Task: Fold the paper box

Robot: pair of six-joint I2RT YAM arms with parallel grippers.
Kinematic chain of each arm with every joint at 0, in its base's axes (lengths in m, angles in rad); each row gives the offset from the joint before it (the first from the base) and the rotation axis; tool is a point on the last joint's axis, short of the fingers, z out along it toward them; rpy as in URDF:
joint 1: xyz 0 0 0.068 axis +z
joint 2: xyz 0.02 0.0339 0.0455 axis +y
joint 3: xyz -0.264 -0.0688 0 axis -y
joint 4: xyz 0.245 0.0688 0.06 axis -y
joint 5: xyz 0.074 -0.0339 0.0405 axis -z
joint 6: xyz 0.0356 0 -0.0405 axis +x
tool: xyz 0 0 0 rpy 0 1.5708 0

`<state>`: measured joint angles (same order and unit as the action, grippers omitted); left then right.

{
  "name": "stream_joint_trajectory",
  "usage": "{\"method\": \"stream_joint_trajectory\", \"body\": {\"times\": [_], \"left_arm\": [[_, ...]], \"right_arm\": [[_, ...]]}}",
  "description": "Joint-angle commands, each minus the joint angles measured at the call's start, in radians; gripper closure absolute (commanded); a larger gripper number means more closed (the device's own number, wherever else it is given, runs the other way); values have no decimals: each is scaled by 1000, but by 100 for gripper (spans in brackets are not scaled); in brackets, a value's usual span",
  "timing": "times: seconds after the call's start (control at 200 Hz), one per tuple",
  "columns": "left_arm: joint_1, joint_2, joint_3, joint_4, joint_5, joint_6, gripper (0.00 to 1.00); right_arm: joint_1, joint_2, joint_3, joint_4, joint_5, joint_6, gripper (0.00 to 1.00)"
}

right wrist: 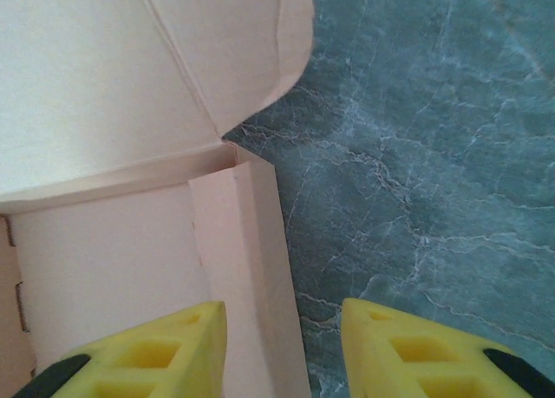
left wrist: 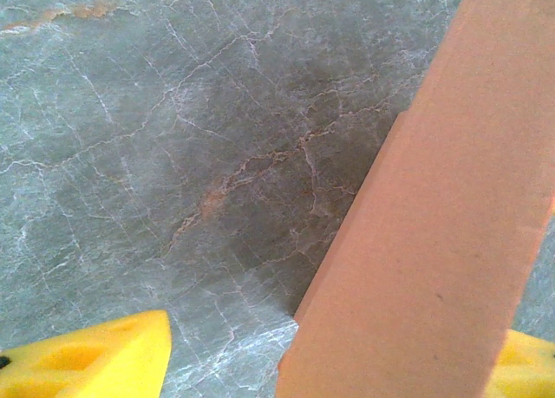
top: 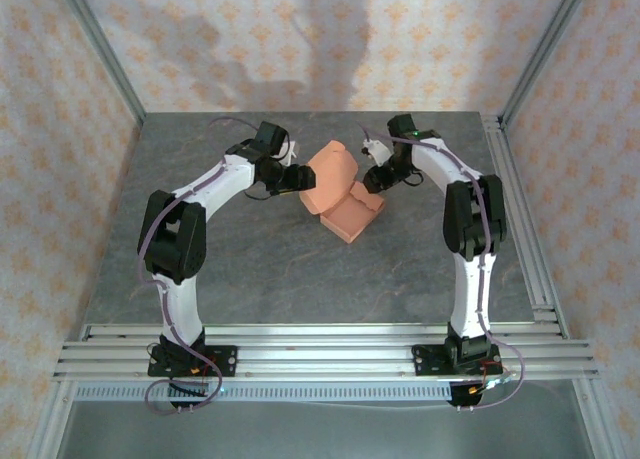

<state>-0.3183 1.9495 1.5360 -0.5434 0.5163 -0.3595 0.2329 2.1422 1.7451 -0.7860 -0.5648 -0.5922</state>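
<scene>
Both jaws apart: left gripper (left wrist: 338,329) straddles paper box (top: 345,214) raised flap; right gripper (right wrist: 284,304) straddles side wall.

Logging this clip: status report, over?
Left end effector open around a panel of the paper box. Right end effector open at its edge. Box part-folded, flap raised. No obstruction.

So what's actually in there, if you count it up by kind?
Robot arms: 2, the left arm and the right arm
Salmon-orange paper box, partly folded: 1
Grey marbled table: 1
Total: 4
</scene>
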Motion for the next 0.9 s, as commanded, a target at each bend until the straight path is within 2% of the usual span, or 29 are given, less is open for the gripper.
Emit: {"method": "stream_joint_trajectory", "body": {"times": [0.0,0.065,0.28,0.541,0.661,0.896], "left_arm": [[6,-33,-4,-5,19,30,32],[6,-28,-3,-4,23,34,32],[9,-15,1,-4,51,39,32],[10,-3,-2,-4,54,37,32],[10,-3,4,-4,56,36,32],[10,-24,-11,16,60,30,32]], "right_arm": [[-2,37,45,-83,-7,-15,62],[0,46,56,-98,-17,-18,67],[2,65,64,-105,-22,-26,69],[25,82,58,-105,74,-27,78],[46,64,24,-68,150,-15,80],[106,20,-64,17,385,40,90]]}}
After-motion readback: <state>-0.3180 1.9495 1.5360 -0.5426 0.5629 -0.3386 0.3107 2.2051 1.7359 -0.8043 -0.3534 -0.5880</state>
